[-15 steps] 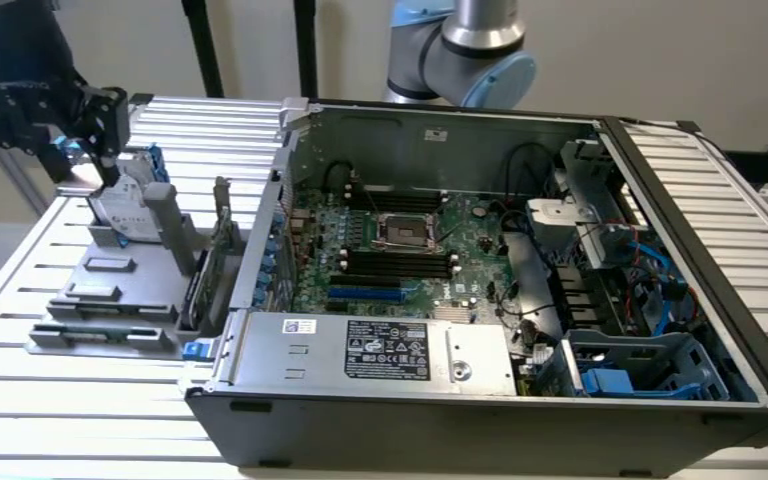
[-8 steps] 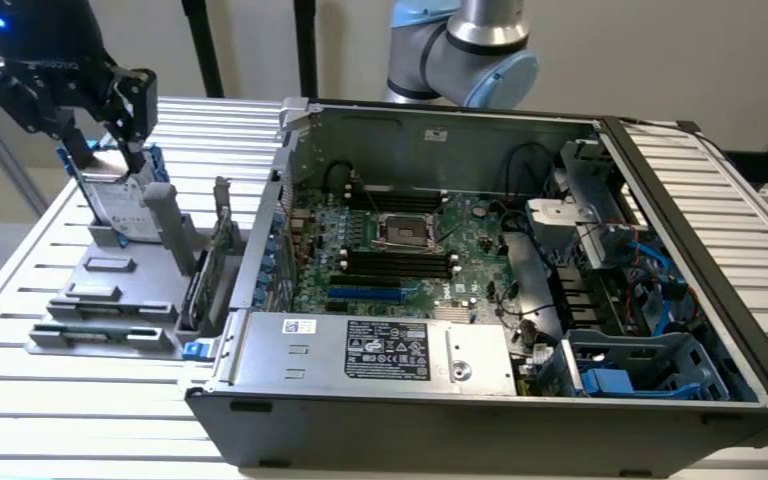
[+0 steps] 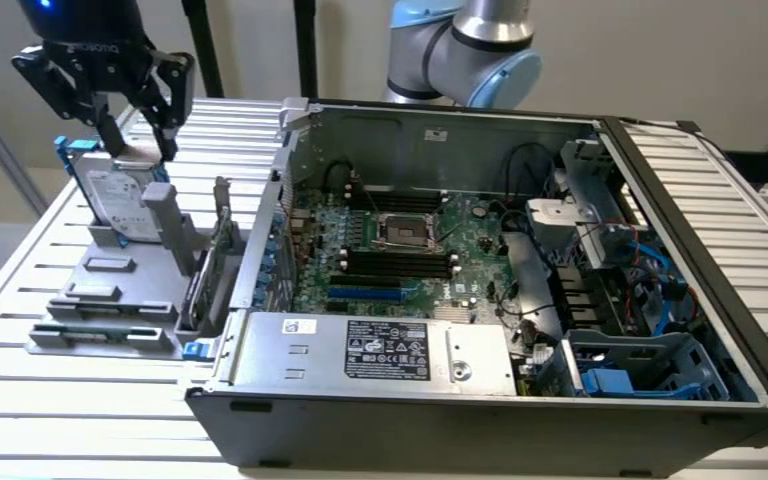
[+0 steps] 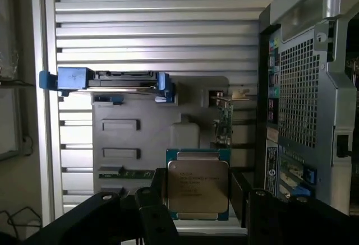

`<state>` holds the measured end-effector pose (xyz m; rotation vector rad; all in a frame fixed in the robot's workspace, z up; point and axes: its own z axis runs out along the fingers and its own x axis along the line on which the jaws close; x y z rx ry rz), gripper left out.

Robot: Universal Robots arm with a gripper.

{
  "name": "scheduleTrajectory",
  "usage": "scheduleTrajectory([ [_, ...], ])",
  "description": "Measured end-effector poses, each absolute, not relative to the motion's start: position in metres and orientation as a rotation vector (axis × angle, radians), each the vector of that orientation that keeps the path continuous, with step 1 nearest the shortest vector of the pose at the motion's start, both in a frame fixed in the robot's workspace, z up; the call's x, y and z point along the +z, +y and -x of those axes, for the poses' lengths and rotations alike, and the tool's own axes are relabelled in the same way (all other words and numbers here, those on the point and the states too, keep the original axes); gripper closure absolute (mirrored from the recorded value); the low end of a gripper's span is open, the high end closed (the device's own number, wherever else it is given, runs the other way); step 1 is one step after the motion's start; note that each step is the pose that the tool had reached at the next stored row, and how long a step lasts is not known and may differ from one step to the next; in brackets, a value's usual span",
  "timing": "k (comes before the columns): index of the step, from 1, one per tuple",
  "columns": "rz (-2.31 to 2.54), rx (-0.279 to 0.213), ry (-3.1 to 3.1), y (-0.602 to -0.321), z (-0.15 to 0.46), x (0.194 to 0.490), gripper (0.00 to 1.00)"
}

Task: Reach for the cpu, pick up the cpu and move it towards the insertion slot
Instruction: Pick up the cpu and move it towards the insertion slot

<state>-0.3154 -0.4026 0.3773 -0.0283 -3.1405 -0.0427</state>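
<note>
The cpu (image 4: 197,184), a flat square chip with a silver-grey top and pale edges, sits between my two dark fingers (image 4: 152,214) in the wrist view. My gripper (image 3: 136,140) hangs at the exterior view's upper left, above the grey parts holder (image 3: 104,300), and is shut on the cpu (image 3: 140,156), which shows as a pale sliver between the fingertips. The insertion slot (image 3: 408,232), a square socket with a shiny frame and dark centre, lies on the motherboard inside the open computer case (image 3: 704,250), well off to the exterior view's right of the gripper.
A silver hard drive with blue rails (image 3: 117,195) stands upright in the holder just below the gripper. Long black memory slots (image 3: 398,265) flank the socket. A power supply (image 3: 371,352) fills the case's front. The case's wall (image 4: 305,88) rises beside the holder.
</note>
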Motion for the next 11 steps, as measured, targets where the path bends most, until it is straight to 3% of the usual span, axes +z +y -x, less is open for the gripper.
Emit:
scheduleTrajectory([
  [11,0.028,-0.077,-3.140,-0.402,0.265,0.384,0.45],
])
